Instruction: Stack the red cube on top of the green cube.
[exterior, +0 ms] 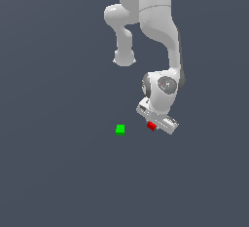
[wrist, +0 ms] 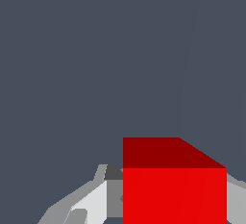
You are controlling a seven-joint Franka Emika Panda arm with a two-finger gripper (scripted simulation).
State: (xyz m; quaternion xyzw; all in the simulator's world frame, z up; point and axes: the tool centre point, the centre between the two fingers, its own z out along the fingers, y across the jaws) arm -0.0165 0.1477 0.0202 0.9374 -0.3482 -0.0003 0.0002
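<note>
The claw [exterior: 154, 125] pinches the red cube [exterior: 151, 125] between its fingers, near the green cube [exterior: 120, 129].

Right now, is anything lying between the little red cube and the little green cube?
No. In the exterior view the stretch between the tiny bright red cube and the tiny bright green cube is bare grey floor.

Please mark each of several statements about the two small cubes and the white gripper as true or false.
1. The small bright red cube sits between the white gripper's fingers. True.
2. The small bright green cube is under the red cube. False: it lies apart, toward the exterior view's left.
3. The wrist view shows the green cube. False: only the red cube shows.
4. The cubes are unstacked. True.
</note>
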